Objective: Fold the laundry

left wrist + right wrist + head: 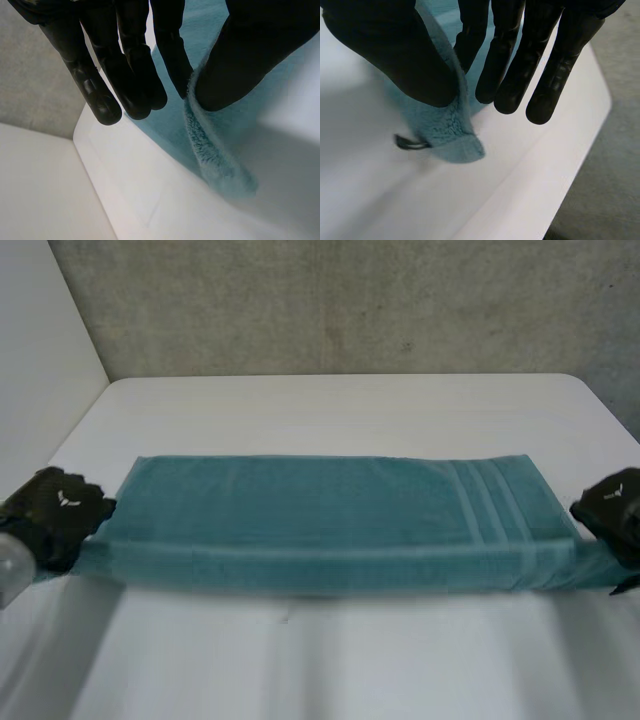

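A teal towel (330, 520) lies stretched across the white table (340, 410) as a long band, with pale stripes near its right end. My left hand (55, 515) is at the towel's near left corner. In the left wrist view the thumb (250, 60) pinches the towel's fluffy edge (210, 150) against a finger. My right hand (612, 512) is at the near right corner. Its thumb (395, 50) presses the towel corner (447, 132) against a finger. Both corners are lifted a little off the table, and the near edge is pulled taut between the hands.
A grey wall (340, 300) rises behind the table's far edge. Bare table surface lies beyond the towel and in front of it. A small dark loop tag (410, 144) hangs from the right corner.
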Robot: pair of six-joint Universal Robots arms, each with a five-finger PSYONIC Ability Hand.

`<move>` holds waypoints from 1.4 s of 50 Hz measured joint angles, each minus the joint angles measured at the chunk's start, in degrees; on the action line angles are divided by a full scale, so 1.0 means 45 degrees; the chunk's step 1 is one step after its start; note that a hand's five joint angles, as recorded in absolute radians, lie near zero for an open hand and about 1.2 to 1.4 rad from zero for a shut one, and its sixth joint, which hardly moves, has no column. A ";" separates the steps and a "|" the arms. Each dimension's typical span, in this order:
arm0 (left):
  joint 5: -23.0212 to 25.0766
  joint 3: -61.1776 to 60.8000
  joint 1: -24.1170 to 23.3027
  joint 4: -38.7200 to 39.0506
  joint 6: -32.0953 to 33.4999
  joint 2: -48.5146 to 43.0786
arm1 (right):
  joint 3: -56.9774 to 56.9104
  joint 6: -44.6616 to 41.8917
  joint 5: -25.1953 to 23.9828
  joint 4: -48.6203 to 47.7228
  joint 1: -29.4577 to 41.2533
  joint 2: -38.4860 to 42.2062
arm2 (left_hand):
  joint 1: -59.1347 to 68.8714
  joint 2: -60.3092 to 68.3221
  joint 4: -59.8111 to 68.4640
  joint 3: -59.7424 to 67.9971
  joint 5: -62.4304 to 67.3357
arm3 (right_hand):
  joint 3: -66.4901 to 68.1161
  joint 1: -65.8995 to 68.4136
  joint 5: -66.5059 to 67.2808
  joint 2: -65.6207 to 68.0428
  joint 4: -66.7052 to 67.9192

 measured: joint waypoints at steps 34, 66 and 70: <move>-0.0684 0.9510 -0.2629 0.7004 -0.0347 -1.0694 | -0.8987 0.3230 0.3552 -0.5991 0.3158 0.8571 | -1.2093 -1.2677 -1.2618 -1.2475 -1.1347 | -1.2383 -0.7956 -1.1902 -1.2223 -1.2194; -0.0863 0.1743 -0.2970 0.4084 -1.0674 -0.2242 | -0.1293 0.6626 -0.2401 -0.2486 -0.0853 0.2438 | -1.2093 -1.2685 -1.2619 -1.2475 -1.1347 | -0.8840 -0.7248 -0.8886 -0.8791 -0.8874; -0.0908 0.1552 -0.2984 0.4208 -1.0908 -0.2550 | -0.1163 0.6531 -0.2682 -0.3927 -0.1076 0.3493 | -1.2093 -1.2685 -1.2618 -1.2475 -1.1347 | -0.7852 -0.6420 -0.8020 -0.7775 -0.7943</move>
